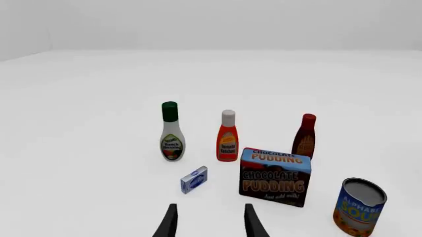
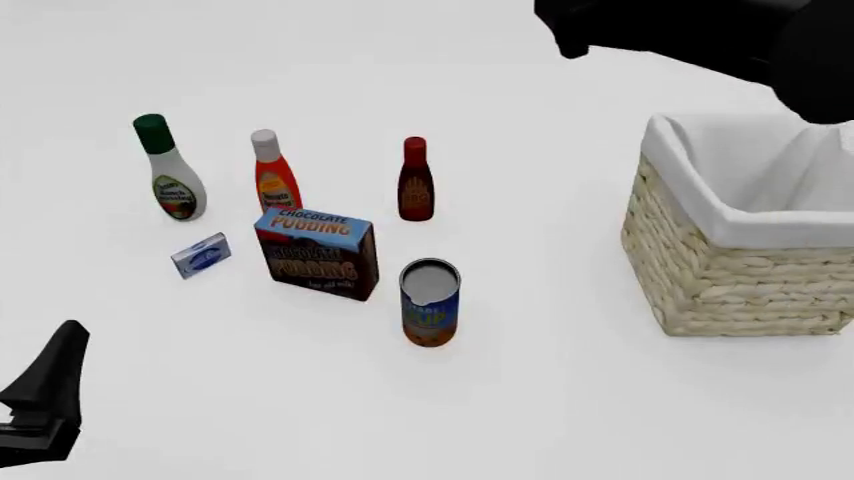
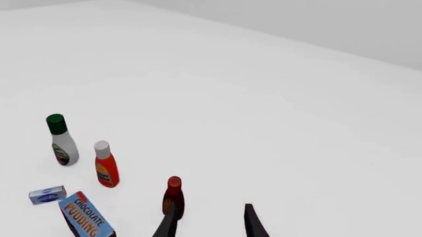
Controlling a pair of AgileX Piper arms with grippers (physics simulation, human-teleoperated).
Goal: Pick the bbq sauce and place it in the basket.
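Both grippers, left (image 1: 207,222) and right (image 3: 209,222), are hanging spread apart and empty, the small dark reddish-brown bbq sauce bottle (image 2: 415,181) standing well apart from the straw-coloured wicker basket (image 2: 721,275).

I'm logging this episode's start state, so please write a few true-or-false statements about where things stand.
1. The small dark reddish-brown bbq sauce bottle with a red cap stands upright on the table. True.
2. It already lies inside the square woven wicker basket with white lining. False: it stands on the table, apart from the basket.
3. The left gripper is shut on the white bottle with a green cap. False: it is open and holds nothing.
4. The right gripper is open. True.
5. The chocolate pudding box stands nearer the camera than the three bottles. True.
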